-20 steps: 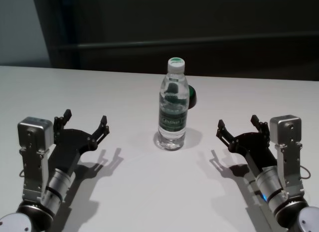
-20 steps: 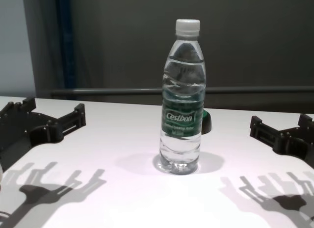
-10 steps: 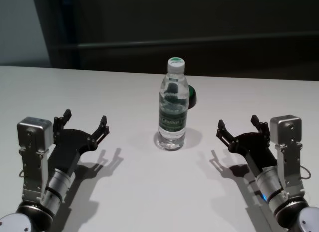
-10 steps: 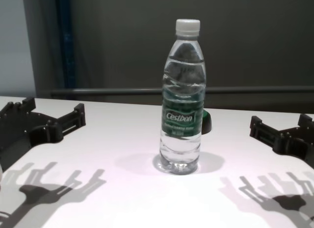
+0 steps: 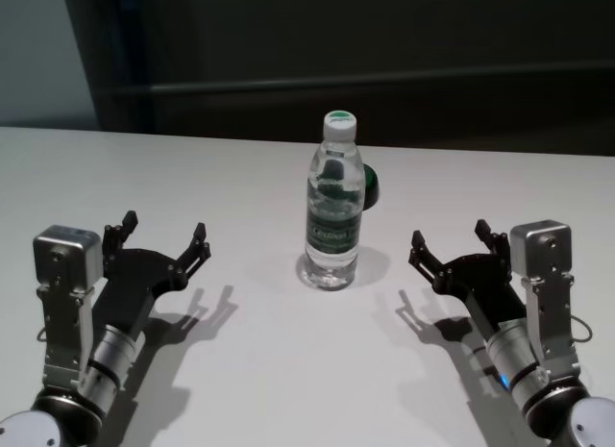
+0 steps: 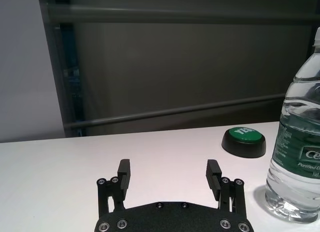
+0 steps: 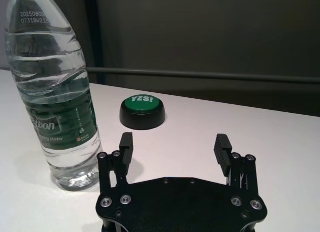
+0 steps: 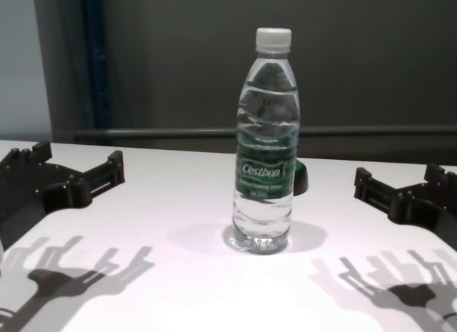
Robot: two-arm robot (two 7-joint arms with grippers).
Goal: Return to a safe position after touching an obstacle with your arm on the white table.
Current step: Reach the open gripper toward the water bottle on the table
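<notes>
The obstacle, a clear water bottle (image 5: 333, 207) with a white cap and a green label, stands upright in the middle of the white table (image 5: 269, 360). It also shows in the chest view as the bottle (image 8: 265, 146). My left gripper (image 5: 165, 228) hovers open to the bottle's left, well apart from it. My right gripper (image 5: 450, 234) is open to the bottle's right, a short gap away and not touching it. Nothing is between either pair of fingers. In the right wrist view the bottle (image 7: 60, 102) stands beside the open right gripper (image 7: 175, 139).
A low black puck (image 5: 372, 186) with a green top sits just behind the bottle, toward the right. A dark wall and a horizontal rail run behind the table's far edge. Bare white tabletop stretches in front of the bottle between the arms.
My right gripper has shifted a little to the left, closer to the bottle. The left arm and the bottle have not moved.
</notes>
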